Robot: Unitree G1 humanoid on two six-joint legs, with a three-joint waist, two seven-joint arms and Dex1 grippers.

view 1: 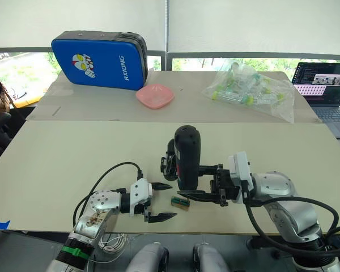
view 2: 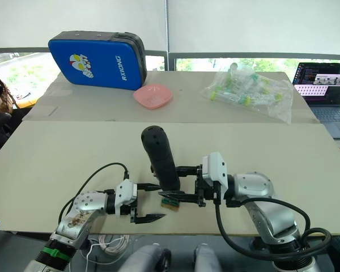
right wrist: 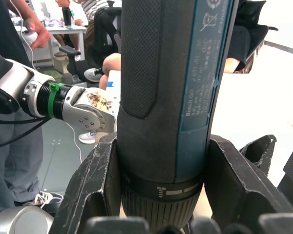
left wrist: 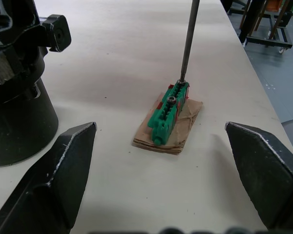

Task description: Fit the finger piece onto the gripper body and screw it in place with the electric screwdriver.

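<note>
Black and textured, the electric screwdriver (view 1: 187, 156) stands nearly upright in the right pincer (view 1: 199, 182), whose two fingers are clenched around its lower collar. Its thin metal bit (left wrist: 188, 41) runs straight down, and the tip touches the far end of a small green toothed block (left wrist: 168, 113) that lies on a scrap of brown card (left wrist: 169, 127). A screw head shows in the block just beside the bit tip.

The left pincer (view 1: 157, 200) rests low over the bench (view 1: 73, 164) with its fingers spread wide and nothing between them. The green block lies directly ahead of that gap, its long axis running away from the pincer towards the screwdriver bit, so the left arm is the nearer free hand for steadying it.

The gripper body (left wrist: 14, 83) stands on its rounded base just beside the left pincer's line of reach, behind the screwdriver as seen from the head. I cannot pick out the finger piece for certain.

The near bench edge is close below both pincers; farther back the bench is open.
</note>
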